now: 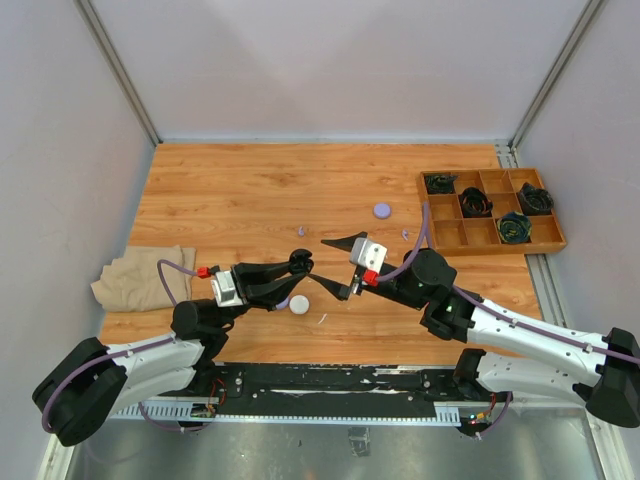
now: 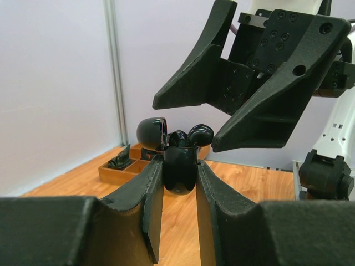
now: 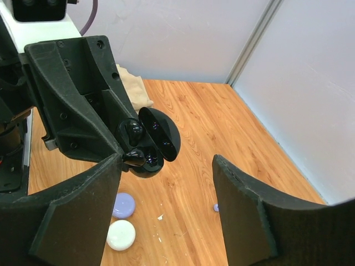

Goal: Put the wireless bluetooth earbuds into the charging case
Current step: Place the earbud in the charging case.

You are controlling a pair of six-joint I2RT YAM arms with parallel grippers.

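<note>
My left gripper [image 1: 302,264] is shut on an open black charging case [image 2: 179,169], held above the table with its lid [image 2: 151,133] swung back. Two black earbuds [image 2: 199,134] sit in the case's top, not fully sunk in. They also show in the right wrist view [image 3: 132,131]. My right gripper [image 1: 324,264] is open and empty, one jaw's tip right at the case [image 3: 148,164] and the other off to the side. A lavender earbud [image 3: 216,208] lies loose on the table, and another small lavender piece [image 1: 301,231] lies farther back.
A white round case [image 1: 299,304] and a lavender one [image 3: 123,205] lie under the grippers. Another lavender case [image 1: 381,210] lies farther back. A wooden tray [image 1: 490,237] with coiled black cables stands at the right. A beige cloth [image 1: 145,275] lies at the left.
</note>
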